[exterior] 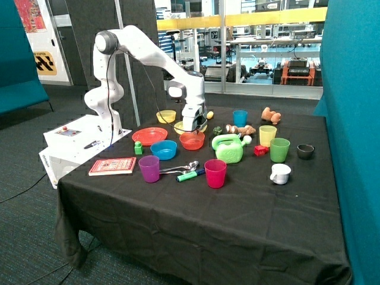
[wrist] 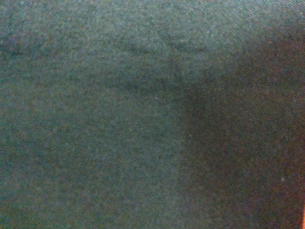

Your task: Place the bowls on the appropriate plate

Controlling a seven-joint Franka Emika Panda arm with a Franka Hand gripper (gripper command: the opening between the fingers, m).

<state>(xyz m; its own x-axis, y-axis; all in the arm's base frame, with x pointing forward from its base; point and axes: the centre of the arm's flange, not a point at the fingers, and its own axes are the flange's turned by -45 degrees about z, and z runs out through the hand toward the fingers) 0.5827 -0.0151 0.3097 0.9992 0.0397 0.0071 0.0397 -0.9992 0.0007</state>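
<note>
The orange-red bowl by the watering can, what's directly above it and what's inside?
The gripper hangs at the back rim of the orange-red bowl. The bowl's inside looks empty, though the gripper covers its back edge.

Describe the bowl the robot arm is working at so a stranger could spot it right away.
On the black-clothed table, find the white arm's gripper near the middle. Directly below it sits the orange-red bowl, between the blue bowl and the green watering can. It is deeper than the flat red plate nearby.
</note>
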